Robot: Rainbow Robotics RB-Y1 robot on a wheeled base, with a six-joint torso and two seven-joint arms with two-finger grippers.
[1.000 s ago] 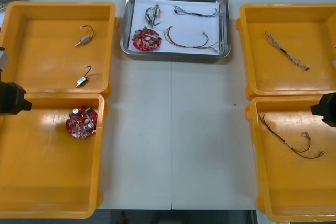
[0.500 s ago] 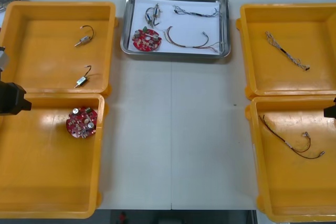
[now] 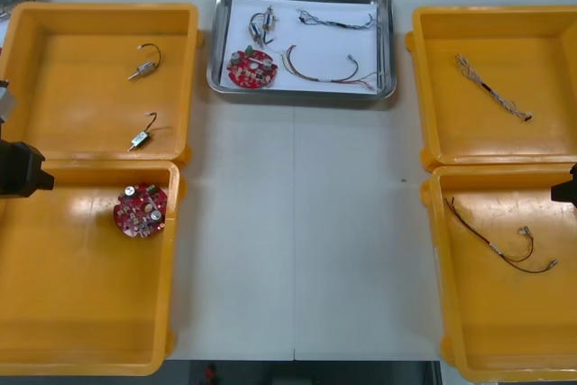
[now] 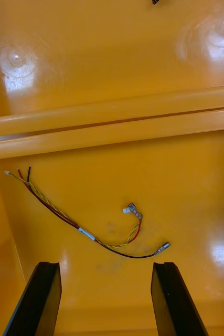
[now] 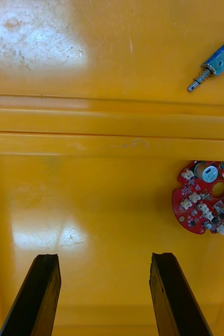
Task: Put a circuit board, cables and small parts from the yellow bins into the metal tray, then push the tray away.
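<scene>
The tray point(image 3: 303, 95) sits at top centre of the front view. It already holds a red board point(image 3: 251, 68), two cables point(image 3: 329, 69) and a small metal part point(image 3: 262, 26), so I'd guess the push is what's left. It's stiff metal on a smooth table, so it should slide easily. I'd shove it at the middle of the near rim so it doesn't swivel. The stuff inside is light and loose, so go gently.

The right gripper point(image 4: 105, 265) is at the right edge of the front view, fingers spread wide and empty. It's over the lower right bin point(image 3: 487, 349) with a floppy red-and-yellow cable point(image 4: 85, 231) lying beyond its fingertips. The left gripper point(image 5: 104, 257) is parked at the left edge, also wide and empty.

Compared with a second ago, the right gripper has pulled back toward the right edge. Nothing else has moved.
</scene>
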